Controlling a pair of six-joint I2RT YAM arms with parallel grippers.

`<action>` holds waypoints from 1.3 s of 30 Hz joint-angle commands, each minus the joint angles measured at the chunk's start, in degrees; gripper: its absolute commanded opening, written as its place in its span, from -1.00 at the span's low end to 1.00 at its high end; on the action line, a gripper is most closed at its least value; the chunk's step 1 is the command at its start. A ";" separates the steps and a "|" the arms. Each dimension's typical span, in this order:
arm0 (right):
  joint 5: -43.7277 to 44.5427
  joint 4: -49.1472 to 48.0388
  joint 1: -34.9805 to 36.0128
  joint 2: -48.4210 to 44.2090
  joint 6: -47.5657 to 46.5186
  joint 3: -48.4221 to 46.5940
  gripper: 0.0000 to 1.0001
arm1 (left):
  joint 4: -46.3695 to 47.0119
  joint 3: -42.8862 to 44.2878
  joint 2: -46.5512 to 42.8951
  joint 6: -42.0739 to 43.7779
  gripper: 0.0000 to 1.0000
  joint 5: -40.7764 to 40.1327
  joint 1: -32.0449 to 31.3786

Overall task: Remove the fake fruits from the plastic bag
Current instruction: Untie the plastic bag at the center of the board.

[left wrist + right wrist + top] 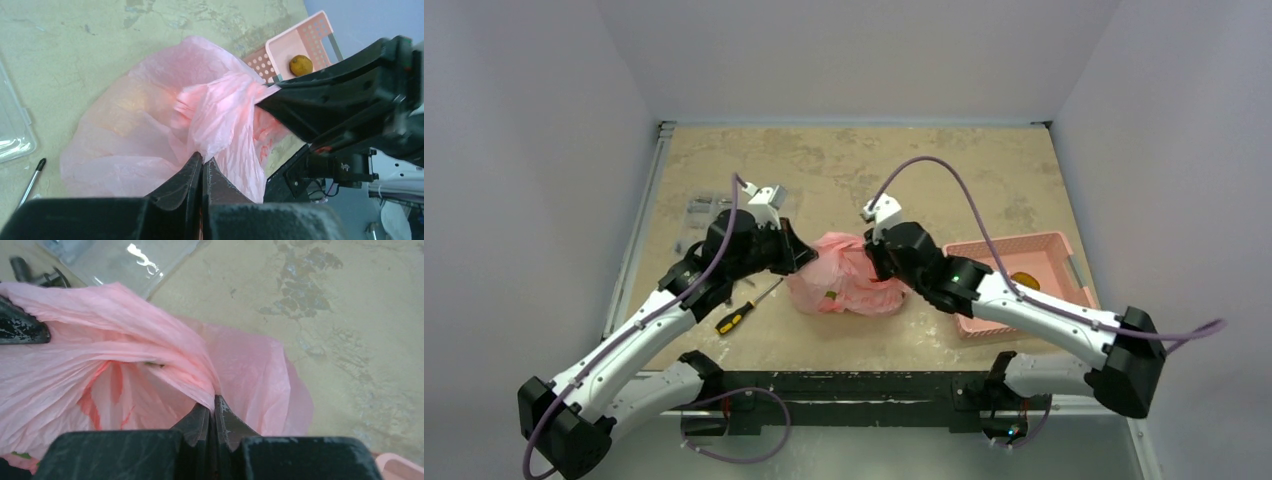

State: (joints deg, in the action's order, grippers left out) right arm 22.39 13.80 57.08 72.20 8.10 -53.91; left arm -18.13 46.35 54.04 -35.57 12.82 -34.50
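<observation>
The pink plastic bag (844,275) lies crumpled mid-table between both arms. My left gripper (202,159) is shut on a fold of the plastic bag (150,130) at its left side. My right gripper (214,402) is shut on a bunched fold of the plastic bag (100,370) at its right side. In the top view the left gripper (809,255) and right gripper (872,262) face each other across the bag's top. A faint yellow-orange fruit shape (130,105) shows through the film. One yellow-orange fruit (301,65) lies in the basket; the other fruits are hidden.
A rigid pink basket (1064,250) stands right of the bag, under the right arm. A yellow-handled screwdriver (742,312) lies left of the bag. Clear plastic packaging (699,210) sits at the back left, beyond the left arm.
</observation>
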 commanded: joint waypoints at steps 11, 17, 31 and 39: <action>-36.35 -25.17 -25.47 -17.72 22.49 15.62 -1.00 | -2.86 -3.59 -8.15 -2.84 -0.77 -6.68 0.91; -37.90 -25.11 -25.59 -15.80 21.86 14.91 -1.00 | -8.67 6.50 -2.84 5.02 0.20 1.92 0.72; -35.72 -24.49 -25.53 -17.52 23.98 14.32 -1.00 | -13.36 25.73 10.74 23.47 0.47 -19.94 -14.97; -35.84 -24.17 -25.55 -18.39 24.47 14.28 -1.00 | -11.28 30.55 24.90 24.45 0.47 -21.78 -14.89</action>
State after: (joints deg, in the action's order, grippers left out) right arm -13.06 -9.08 31.55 55.24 31.86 -37.28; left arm -31.73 73.06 74.35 -13.13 -6.04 -49.28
